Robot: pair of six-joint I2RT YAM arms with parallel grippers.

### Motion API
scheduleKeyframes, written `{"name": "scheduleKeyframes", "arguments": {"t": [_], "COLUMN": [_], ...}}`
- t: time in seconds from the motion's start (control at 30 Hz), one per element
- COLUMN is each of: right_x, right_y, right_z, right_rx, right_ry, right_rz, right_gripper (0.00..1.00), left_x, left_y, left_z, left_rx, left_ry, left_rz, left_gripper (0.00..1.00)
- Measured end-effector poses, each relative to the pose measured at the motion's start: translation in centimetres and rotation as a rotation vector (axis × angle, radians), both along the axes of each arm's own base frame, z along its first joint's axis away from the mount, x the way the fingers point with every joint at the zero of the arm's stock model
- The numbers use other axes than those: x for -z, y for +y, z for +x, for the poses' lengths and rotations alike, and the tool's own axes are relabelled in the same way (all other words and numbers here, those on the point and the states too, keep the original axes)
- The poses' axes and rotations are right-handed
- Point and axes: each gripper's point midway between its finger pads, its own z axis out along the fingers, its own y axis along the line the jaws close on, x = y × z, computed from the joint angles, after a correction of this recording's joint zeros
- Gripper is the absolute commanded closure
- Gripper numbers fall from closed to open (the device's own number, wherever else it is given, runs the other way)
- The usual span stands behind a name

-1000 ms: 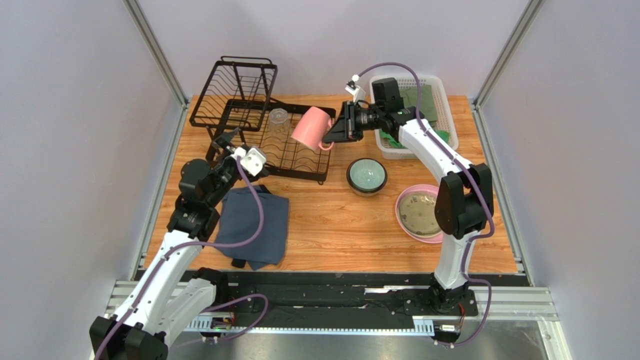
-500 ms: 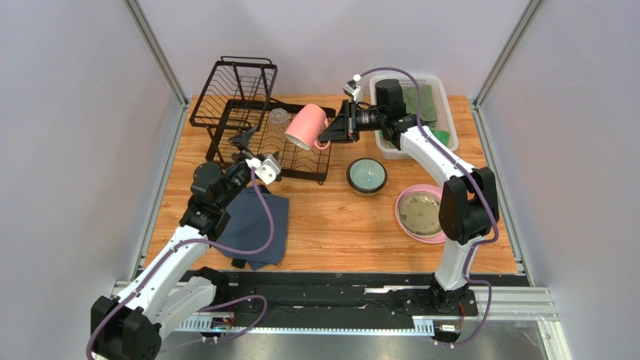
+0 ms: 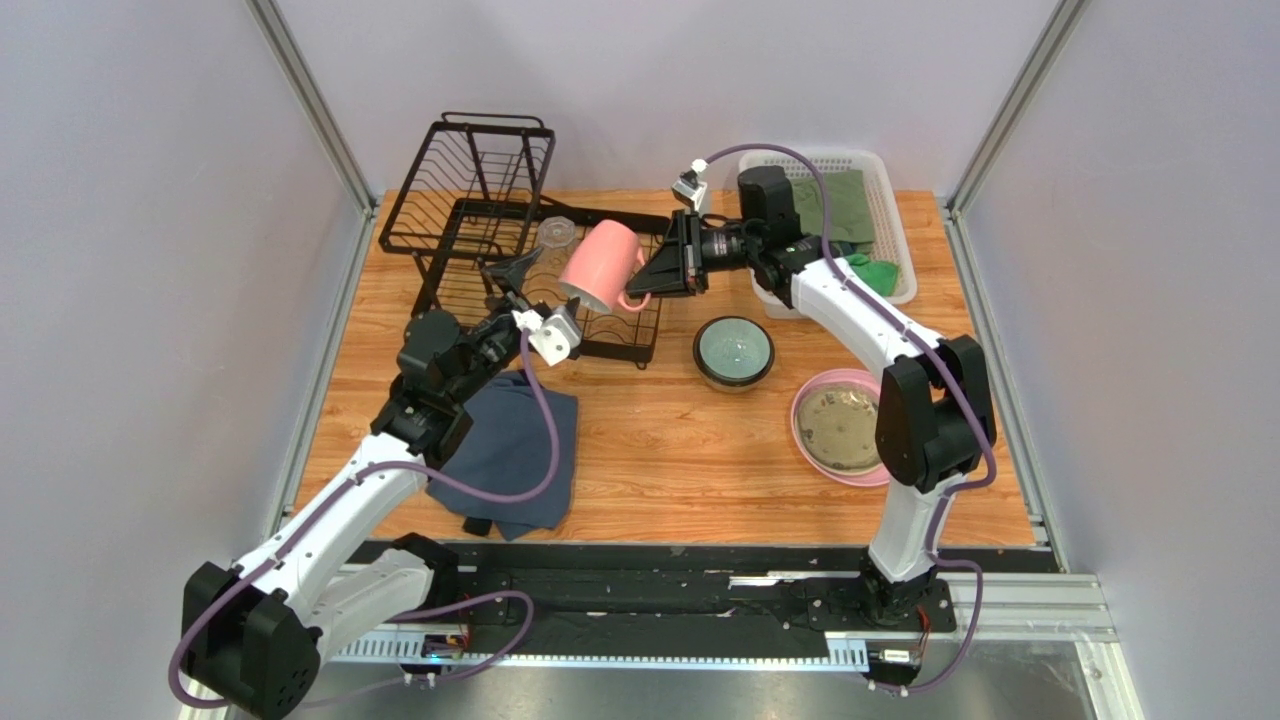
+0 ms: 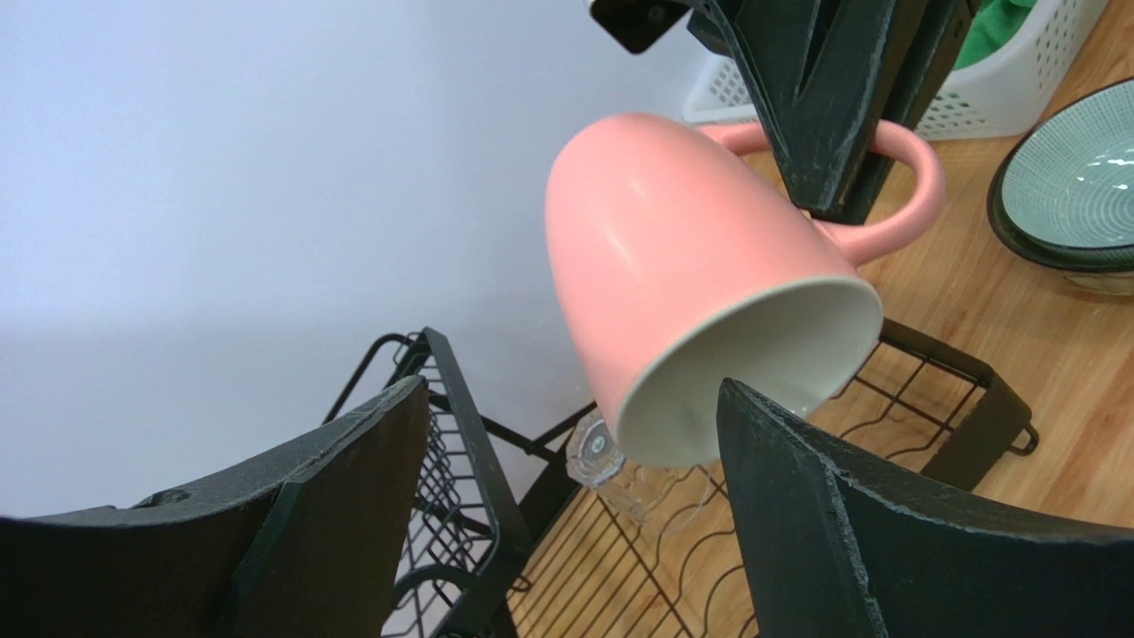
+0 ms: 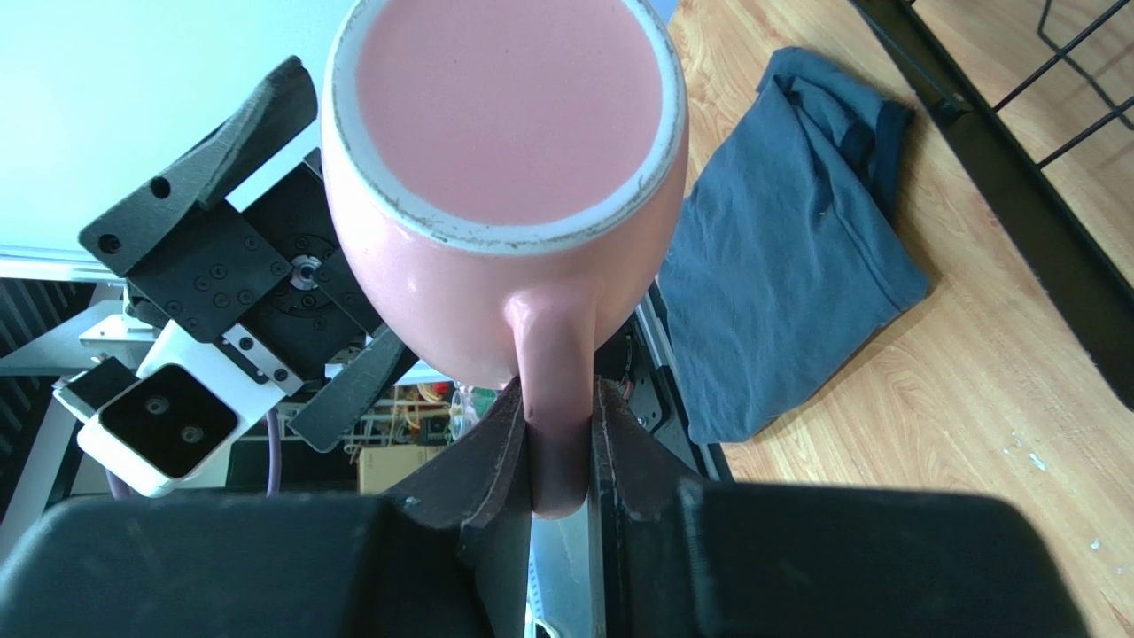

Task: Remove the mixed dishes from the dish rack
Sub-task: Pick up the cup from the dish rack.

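No text, label, brand, number or sign legible in any view. Only plain, unmarked surfaces on the pink mug [image 4: 666, 239], the dish rack [image 3: 469, 188] and the white basket [image 3: 899, 225].
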Motion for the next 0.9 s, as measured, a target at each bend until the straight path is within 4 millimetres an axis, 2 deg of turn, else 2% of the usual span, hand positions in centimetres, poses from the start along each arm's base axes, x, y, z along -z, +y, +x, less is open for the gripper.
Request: {"name": "scheduleKeyframes", "arguments": {"t": [0.13,0.57,0.8,0.9], "right_x": [0.1,-0.4,-1.7,-2.2], "right_y": [0.5,2.4,2.7,2.7], "right_z": [-0.7,-3.3,-4.6,-5.0], "right_rx": [-0.02,-0.086,-0.112,-0.12], "right_ry": [0.002,0.033,0.012,0.003], "right_rz": [0.002,0.037,0.058,0.064], "right_gripper": [1.0,1.0,1.0,1.0], "left_x": [-0.6,0.2,0.0,-0.4], "left_y": [-0.4,-1.3,-1.1,-0.9], "left_z": [-0.1,-0.3,-0.2,-0.1], "left_rx": [0.015,0.043,0.025,0.015], "left_ry": [-0.005,0.027,0.021,0.01], "left_rz": [-0.006,0.003,-0.004,-0.009], "left_gripper": [0.19,0.27,0.41,0.41]}}
